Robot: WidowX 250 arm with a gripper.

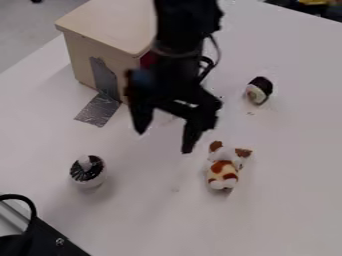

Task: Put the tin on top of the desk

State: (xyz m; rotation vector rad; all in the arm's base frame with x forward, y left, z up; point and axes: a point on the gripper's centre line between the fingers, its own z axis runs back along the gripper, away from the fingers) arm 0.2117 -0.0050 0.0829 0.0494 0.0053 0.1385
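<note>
Holding our black gripper with fingers spread apart over the white tabletop, we see a brown-and-white plush animal just right of its fingertips. Left of them, silver tape runs from the wooden box onto the tabletop; lower left stands the round tin with its black-and-white top. The box stands behind our gripper, and a sushi-like toy lies farther right.

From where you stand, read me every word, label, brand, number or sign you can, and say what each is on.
There is no text I can read.
Tin: pale streaks on its black top, no letters I can make out.
Desk, silver tape, stuffed toy, sushi toy: nothing legible.
</note>
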